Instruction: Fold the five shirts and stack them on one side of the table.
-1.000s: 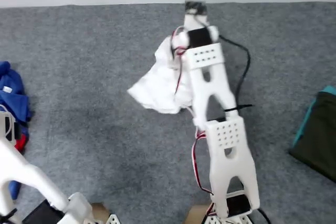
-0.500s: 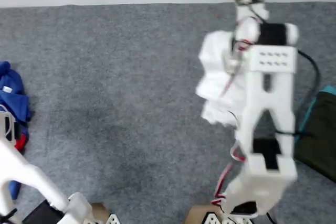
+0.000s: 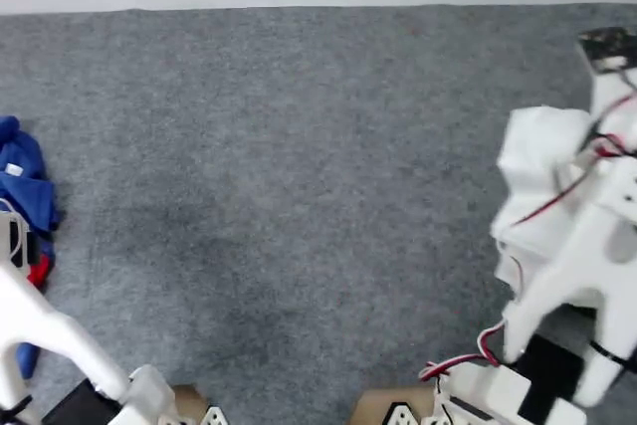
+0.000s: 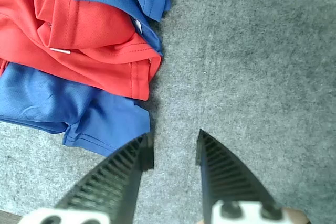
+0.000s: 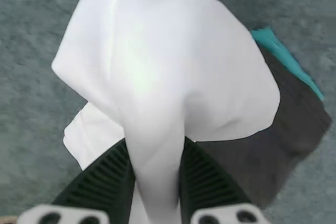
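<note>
High view: the right arm has swung the crumpled white shirt point(image 3: 542, 176) from upper centre to the right edge. Right claw point(image 5: 155, 169) pinches it above the dark, teal-edged folded shirt point(image 5: 294, 124); placement likely follows. Left claw point(image 4: 170, 153) hangs spread beside red and blue shirts point(image 4: 89, 30).

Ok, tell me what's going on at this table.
The right gripper is shut on a bunched white shirt, holding it over a dark shirt at the right edge of the table. The left gripper is open above bare table, beside a red shirt and blue shirts on the left side.
</note>
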Robot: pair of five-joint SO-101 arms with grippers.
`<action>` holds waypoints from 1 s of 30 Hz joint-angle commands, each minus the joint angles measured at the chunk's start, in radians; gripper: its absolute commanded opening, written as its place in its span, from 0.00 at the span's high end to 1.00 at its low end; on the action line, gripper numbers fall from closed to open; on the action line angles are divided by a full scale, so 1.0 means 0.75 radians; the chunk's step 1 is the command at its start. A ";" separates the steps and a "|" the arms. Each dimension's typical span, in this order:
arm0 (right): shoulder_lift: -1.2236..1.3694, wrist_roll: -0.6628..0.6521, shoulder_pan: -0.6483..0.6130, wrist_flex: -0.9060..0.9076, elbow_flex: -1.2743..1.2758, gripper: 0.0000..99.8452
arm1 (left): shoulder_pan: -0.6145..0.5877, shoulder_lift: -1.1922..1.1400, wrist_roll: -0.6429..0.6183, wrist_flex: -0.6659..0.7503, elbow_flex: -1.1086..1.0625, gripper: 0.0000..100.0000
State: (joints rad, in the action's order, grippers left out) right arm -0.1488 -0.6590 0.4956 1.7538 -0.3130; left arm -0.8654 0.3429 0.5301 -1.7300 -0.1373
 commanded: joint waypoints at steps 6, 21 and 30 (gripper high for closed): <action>-0.036 -0.252 0.236 0.028 -0.006 0.99 | 0.000 0.045 0.002 -0.033 0.003 0.86; 0.287 -0.258 0.392 -0.386 -0.008 0.99 | -0.008 0.047 0.002 -0.035 0.003 0.86; 0.482 -0.387 0.467 -0.588 -0.008 0.99 | -0.008 0.047 0.002 -0.035 0.003 0.86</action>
State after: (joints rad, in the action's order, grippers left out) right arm 0.2010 -0.9214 0.8239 1.3656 -0.3130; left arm -0.8654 0.3429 0.5301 -1.7300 -0.1373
